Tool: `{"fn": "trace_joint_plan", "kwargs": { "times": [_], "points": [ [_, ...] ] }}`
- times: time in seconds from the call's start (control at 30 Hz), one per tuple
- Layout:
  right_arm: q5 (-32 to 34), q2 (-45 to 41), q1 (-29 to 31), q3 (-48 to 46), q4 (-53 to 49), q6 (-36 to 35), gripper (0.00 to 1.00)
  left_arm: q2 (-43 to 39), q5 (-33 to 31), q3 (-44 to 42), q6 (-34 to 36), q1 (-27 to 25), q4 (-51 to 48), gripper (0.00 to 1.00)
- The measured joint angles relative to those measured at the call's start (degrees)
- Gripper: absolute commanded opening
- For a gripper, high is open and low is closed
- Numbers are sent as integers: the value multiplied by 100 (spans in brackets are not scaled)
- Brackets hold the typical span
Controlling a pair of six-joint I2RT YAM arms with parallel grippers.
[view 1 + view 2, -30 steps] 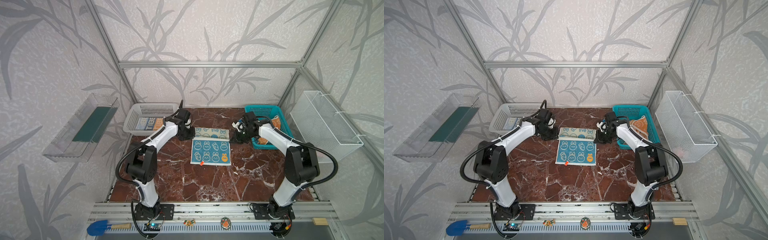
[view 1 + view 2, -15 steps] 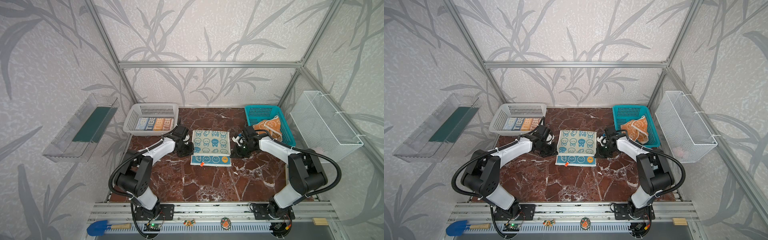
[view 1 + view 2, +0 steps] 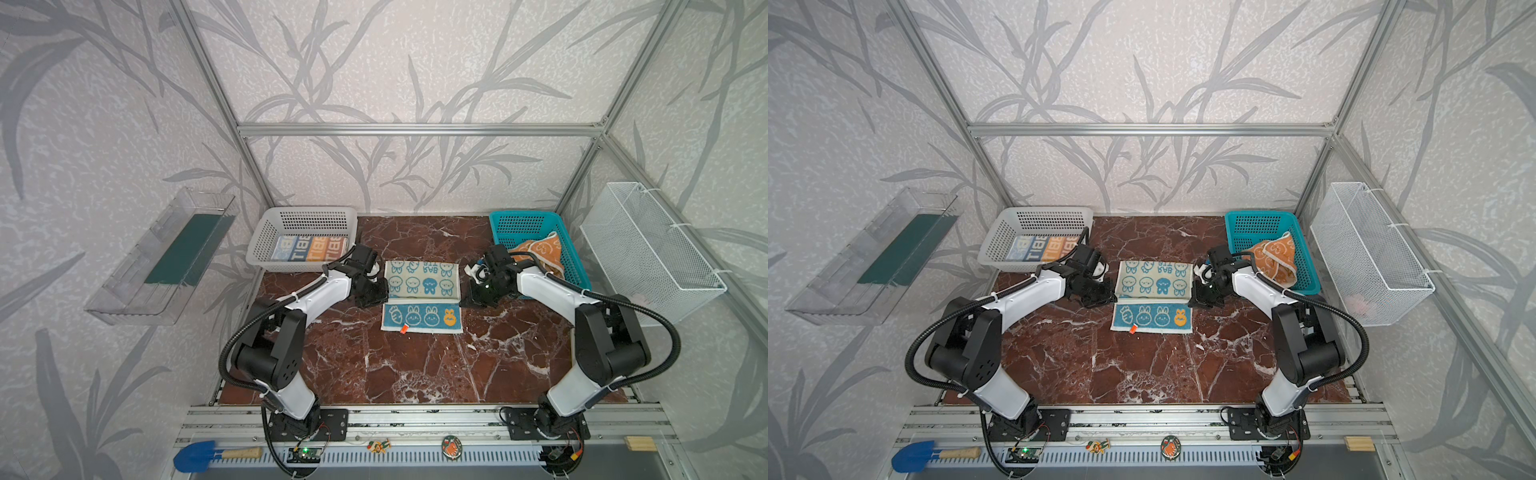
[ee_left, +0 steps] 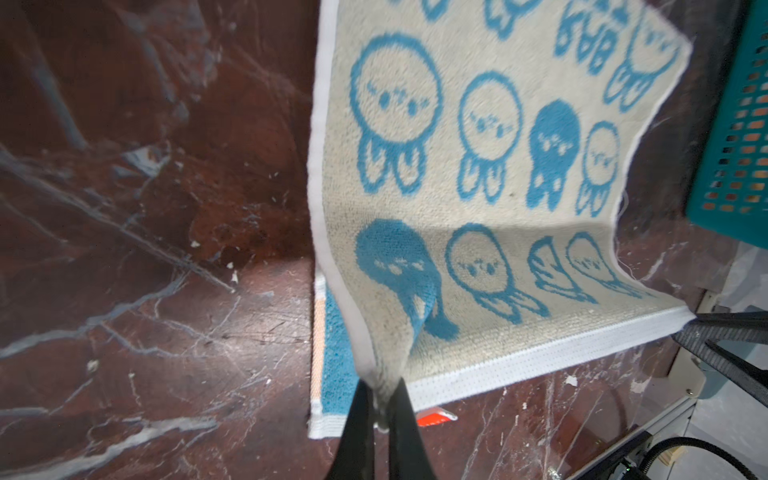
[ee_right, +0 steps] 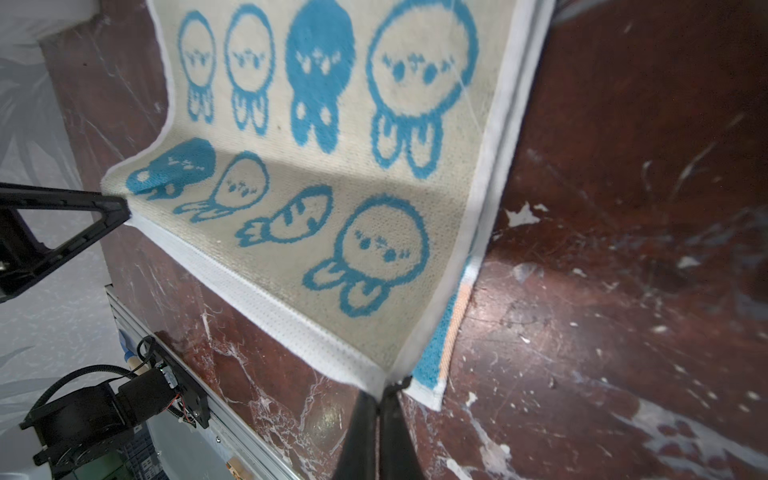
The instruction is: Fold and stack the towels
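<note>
- The cream-and-blue bunny towel (image 3: 420, 282) is lying mid-table on the marble tabletop (image 3: 415, 365). Its far part is doubled over cream side up, and a blue strip with a carrot and bunnies is showing along the near edge
- The left gripper (image 4: 380, 401) is clenching the left corner of the flap's white hemmed edge, jaws pressed tight on the cloth
- The right gripper (image 5: 380, 392) is pinching the opposite corner of that edge the same way, and the hem is stretching between them, raised off the blue layer below
- The striped lettered towel (image 3: 309, 248) is sitting folded in the white basket (image 3: 307, 212) at the back left
- The orange towel (image 3: 540, 249) is lying crumpled in the teal basket (image 3: 523, 216) at the back right
- A small red tag (image 3: 402, 329) is poking out at the bunny towel's near hem
</note>
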Motion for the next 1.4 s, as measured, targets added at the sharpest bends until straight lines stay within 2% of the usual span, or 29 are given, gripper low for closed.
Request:
{"fn": "trace_joint_plan", "kwargs": {
  "times": [0.23, 0.43, 0.57, 0.83, 1.0, 1.17, 1.4],
  "points": [
    [85, -509, 107, -254, -22, -15, 0, -708, 15, -313, -50, -26, 33, 0],
    [83, -319, 243, -1058, 188, 9, 0, -660, 175, -1207, -219, -251, 280, 0],
    [98, -96, 254, -1200, 304, 9, 0, -570, 236, -1423, -308, -363, 444, 0],
    [164, 63, 247, -1193, 431, 33, 0, -186, 236, -1436, -400, -426, 721, 0],
    [214, -33, 247, -946, 236, 28, 0, -160, 166, -1246, -376, -431, 496, 0],
    [343, -549, 240, -621, -57, 9, 0, -450, 11, -780, -304, -431, 229, 0],
    [413, -890, 238, -739, -146, -4, 0, -1003, 26, -1075, -439, -557, 286, 0]
  ]
}}
